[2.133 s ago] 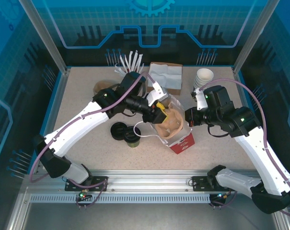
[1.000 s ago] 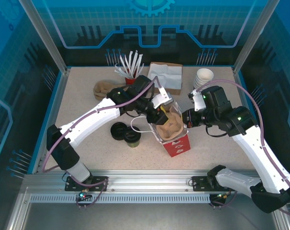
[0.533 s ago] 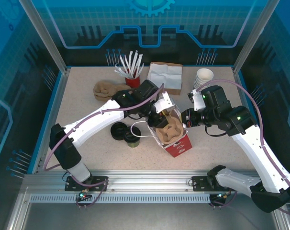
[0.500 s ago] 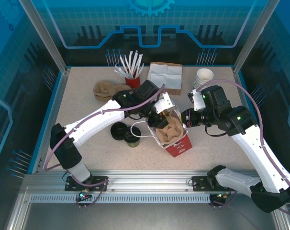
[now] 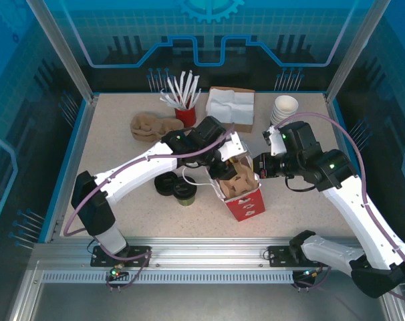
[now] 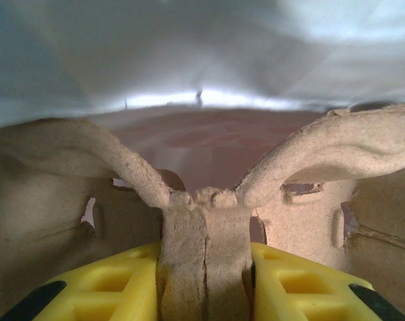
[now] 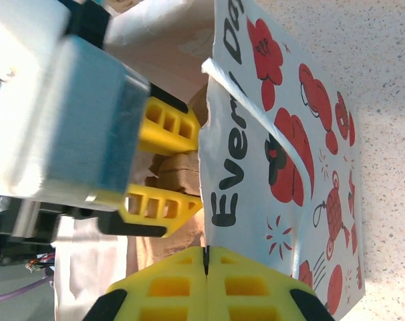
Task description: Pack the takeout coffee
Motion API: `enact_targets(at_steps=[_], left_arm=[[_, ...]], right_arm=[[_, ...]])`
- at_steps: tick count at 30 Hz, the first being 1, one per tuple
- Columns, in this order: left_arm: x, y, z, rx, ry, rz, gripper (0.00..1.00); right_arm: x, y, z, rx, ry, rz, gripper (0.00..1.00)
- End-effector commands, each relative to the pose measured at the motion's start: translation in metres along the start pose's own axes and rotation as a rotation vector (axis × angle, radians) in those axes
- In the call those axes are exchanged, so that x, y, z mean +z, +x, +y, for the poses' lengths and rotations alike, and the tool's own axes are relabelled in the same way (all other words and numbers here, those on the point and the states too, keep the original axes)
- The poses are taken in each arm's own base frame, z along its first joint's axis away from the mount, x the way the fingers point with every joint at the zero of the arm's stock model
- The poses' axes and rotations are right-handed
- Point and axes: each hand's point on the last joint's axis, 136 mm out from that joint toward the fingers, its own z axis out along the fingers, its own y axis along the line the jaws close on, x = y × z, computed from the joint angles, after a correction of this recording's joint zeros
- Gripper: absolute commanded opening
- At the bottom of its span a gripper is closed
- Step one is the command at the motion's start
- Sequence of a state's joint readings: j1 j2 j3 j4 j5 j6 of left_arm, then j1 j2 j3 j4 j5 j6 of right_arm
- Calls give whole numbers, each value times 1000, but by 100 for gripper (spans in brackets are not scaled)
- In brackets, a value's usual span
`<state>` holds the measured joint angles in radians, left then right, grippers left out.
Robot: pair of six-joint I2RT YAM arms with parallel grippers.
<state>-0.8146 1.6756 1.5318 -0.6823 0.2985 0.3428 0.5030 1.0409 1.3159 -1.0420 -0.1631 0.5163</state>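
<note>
The takeout coffee (image 5: 184, 194), a small olive-green cup with a black lid, stands on the table left of the red-and-white paper bag (image 5: 247, 204). My left gripper (image 5: 222, 167) reaches into the bag's mouth, shut on the middle ridge of a brown pulp cup carrier (image 5: 240, 182). In the left wrist view the yellow fingers (image 6: 115, 287) clamp that ridge of the carrier (image 6: 309, 154), with the left gripper (image 6: 206, 267) inside the bag. My right gripper (image 7: 206, 257) is shut on the bag's (image 7: 283, 134) top edge, holding it at the right side (image 5: 259, 167).
A stack of black lids (image 5: 166, 182) lies beside the coffee. At the back are a second pulp carrier (image 5: 148, 125), a red cup of white stirrers (image 5: 184, 115), napkins (image 5: 230, 107) and stacked white cups (image 5: 285, 107).
My left gripper has carried the carrier lower into the bag. The right gripper has kept its hold on the bag's edge.
</note>
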Motion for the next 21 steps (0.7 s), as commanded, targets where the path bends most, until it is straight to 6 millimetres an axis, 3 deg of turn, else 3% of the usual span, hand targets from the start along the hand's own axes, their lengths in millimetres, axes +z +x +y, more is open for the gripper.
enact_targets(at_steps=[1, 21], left_arm=[[7, -2, 2, 78, -14, -21, 32], [33, 19, -1, 124, 30, 62, 33]], right_arm=[[-3, 0, -1, 10, 4, -20, 0], [-10, -8, -5, 39, 27, -86, 0]])
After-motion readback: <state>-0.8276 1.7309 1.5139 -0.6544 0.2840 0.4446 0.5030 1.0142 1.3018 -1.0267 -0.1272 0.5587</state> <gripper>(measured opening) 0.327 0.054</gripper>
